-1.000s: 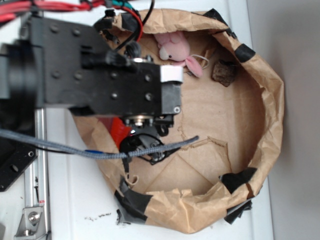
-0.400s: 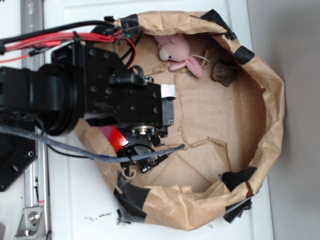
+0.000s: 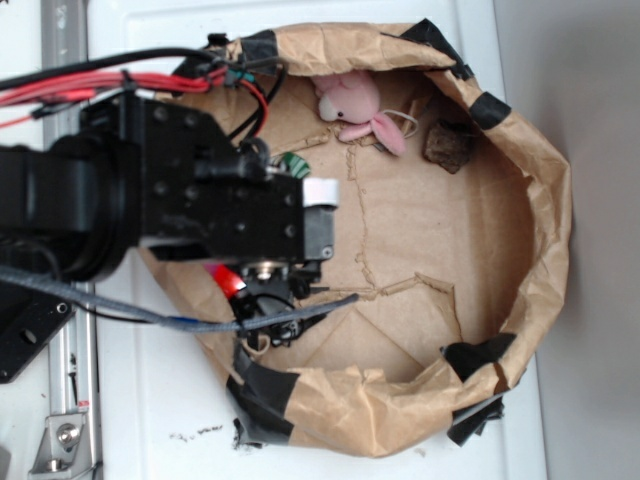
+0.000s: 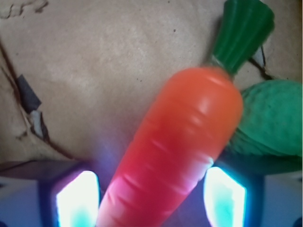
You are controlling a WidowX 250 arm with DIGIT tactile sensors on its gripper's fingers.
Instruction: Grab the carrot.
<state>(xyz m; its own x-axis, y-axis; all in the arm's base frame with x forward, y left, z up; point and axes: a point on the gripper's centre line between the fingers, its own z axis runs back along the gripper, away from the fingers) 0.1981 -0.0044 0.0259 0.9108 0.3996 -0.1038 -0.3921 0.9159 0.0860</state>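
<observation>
Glossy plastic and a tapered shape make the carrot (image 4: 177, 146) liable to squirt out of a closing grip, and the green ball (image 4: 270, 125) touching its upper right side could roll and nudge it. It lies on the brown paper (image 4: 104, 61) slantwise between the spread fingers (image 4: 75, 201), narrow end nearest the camera, stem pointing away; whether either finger touches it, I cannot tell.

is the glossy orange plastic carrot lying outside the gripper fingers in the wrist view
No, the glossy orange plastic carrot sits between the two glowing fingers, its dark green stem pointing away from the camera.
</observation>
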